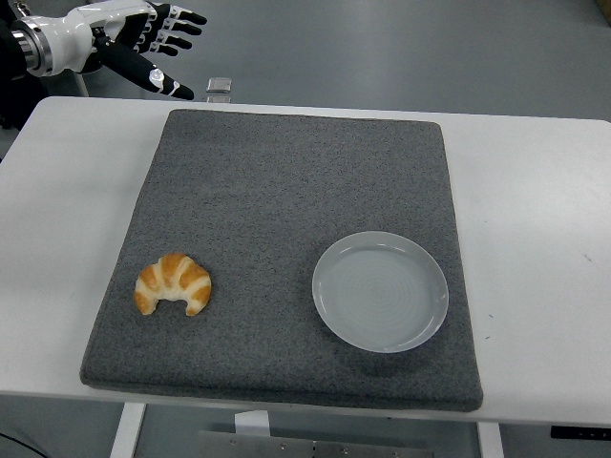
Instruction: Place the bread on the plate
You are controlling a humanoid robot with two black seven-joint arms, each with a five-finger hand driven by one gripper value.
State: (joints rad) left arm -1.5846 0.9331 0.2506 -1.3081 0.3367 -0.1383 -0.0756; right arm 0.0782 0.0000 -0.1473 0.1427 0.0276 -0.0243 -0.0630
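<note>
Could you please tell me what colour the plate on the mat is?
The plate is pale grey-blue and plain, seen clearly in the head view.

Mat (286, 191): dark grey, looks like felt or foam cloth, matt, rough speckled grain, soft rounded edges. Table (535, 191): white, smooth, hard laminate-type top w/ slight sheen, a few small dark marks near the right side. Plate (380, 291): pale grey-white, looks ceramic, glossy glaze, faint concentric rings inside the rim. Bread (173, 283): croissant, golden-brown crust, baked ridges w/ lighter bands, slightly shiny on top. Left hand (143, 43): hard plastic shells, white on the back and wrist, black fingers w/ white patches at tips, smooth, semi-gloss. Floor (401, 48) behind table: grey, smooth, dull sheen.
</note>
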